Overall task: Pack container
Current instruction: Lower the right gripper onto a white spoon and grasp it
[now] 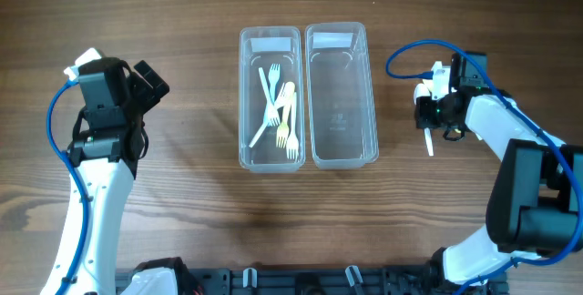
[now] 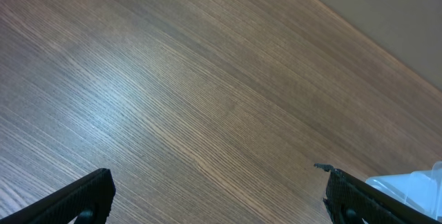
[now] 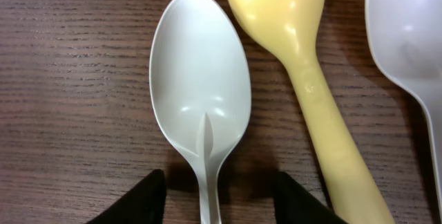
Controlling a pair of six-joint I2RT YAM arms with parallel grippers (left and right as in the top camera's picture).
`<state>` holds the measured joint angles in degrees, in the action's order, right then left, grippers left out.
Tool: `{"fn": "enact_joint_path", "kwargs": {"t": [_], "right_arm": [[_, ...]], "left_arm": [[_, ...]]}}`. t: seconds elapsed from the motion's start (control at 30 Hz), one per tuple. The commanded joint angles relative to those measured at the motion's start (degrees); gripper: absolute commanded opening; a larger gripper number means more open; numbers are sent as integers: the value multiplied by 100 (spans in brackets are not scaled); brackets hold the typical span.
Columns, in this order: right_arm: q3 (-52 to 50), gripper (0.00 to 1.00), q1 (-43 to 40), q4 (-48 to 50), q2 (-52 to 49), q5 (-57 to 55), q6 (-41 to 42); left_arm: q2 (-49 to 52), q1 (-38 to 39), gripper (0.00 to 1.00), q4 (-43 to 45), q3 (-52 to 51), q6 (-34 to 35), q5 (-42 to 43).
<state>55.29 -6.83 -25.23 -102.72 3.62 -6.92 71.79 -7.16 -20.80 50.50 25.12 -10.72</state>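
Two clear plastic containers stand side by side at the table's middle. The left container [image 1: 270, 35] holds several white and yellow forks [image 1: 281, 113]; the right container [image 1: 342, 104] holds nothing. My right gripper [image 1: 435, 117] is low over the table to their right. In the right wrist view its fingers straddle the handle of a white spoon [image 3: 200, 86], and the right gripper [image 3: 217, 182] is open, with a gap on each side. A yellow spoon [image 3: 304, 51] lies next to it, and another white spoon [image 3: 407, 30] farther right. My left gripper [image 1: 146, 81] hangs open at the far left, nothing between its fingers.
The left wrist view shows bare wood between the left gripper's [image 2: 217, 182] wide fingers, with a corner of a clear container [image 2: 414, 182] at the lower right. A blue cable [image 1: 410, 54] loops beside the right arm.
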Motion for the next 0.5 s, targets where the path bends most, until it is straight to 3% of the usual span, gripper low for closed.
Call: {"fn": "enact_joint_path", "kwargs": {"t": [0.0, 0.17, 0.37, 0.47], "right_arm": [[-142, 36, 11, -22, -391, 249, -55], [-142, 31, 11, 50, -664, 249, -55], [-133, 4, 11, 94, -743, 297, -44], [-85, 4, 11, 55, -732, 466, -46]], "left_arm": [[-44, -26, 100, 11, -2, -92, -70], [-44, -26, 100, 11, -2, -92, -70], [-44, -26, 100, 11, -2, -92, -70], [-44, -26, 100, 11, -2, -92, -70]]}}
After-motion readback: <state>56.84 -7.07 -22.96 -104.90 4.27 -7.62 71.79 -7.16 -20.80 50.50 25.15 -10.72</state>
